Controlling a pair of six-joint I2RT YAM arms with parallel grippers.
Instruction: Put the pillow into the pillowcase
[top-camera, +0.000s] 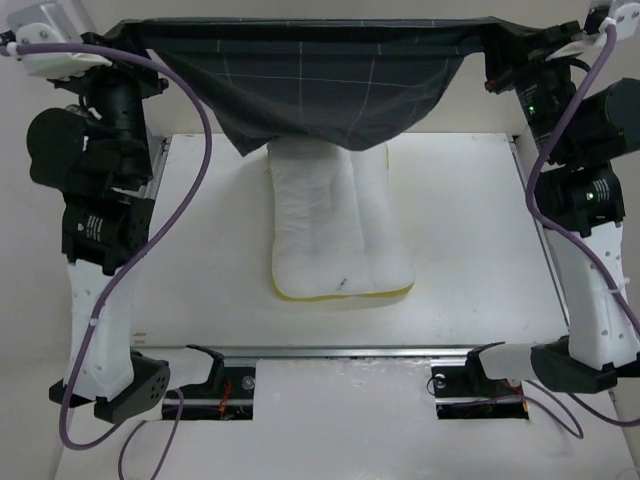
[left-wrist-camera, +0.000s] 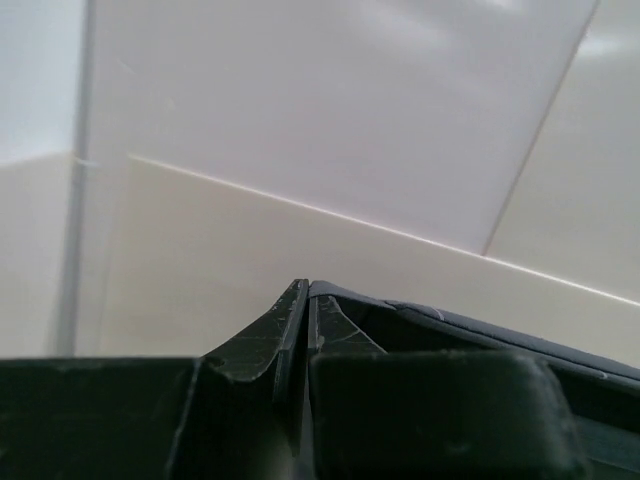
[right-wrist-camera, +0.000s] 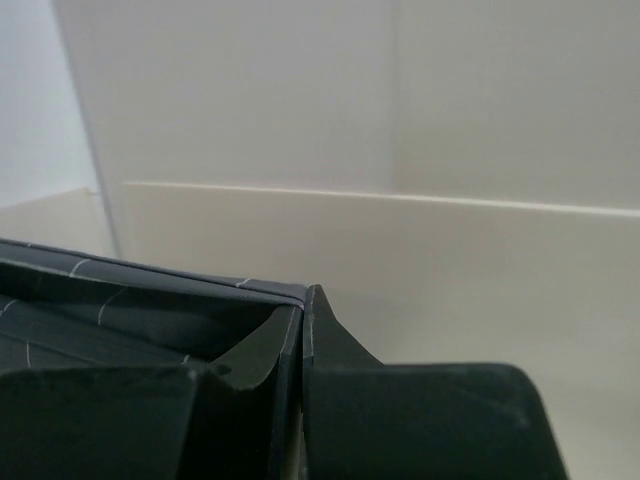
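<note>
Charcoal grid-checked pillowcase (top-camera: 310, 95) hangs taut between left fingers (left-wrist-camera: 262, 345) and right fingers (right-wrist-camera: 335, 345), each clamped on a top corner. Puffy white channelled pillow (top-camera: 335, 235) lies on the bench (top-camera: 470, 250), its far end hidden behind the cloth.

A white table (top-camera: 200, 290) sits among pale wall panels (right-wrist-camera: 450, 100).

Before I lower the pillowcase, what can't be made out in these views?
Top view: far end of the pillow, hidden behind the hanging pillowcase; whether it sits inside the opening cannot be told.
Left wrist: only the left gripper pinching the pillowcase; pillow outside the frame.
Right wrist: same for the right gripper; pillow outside the frame.
</note>
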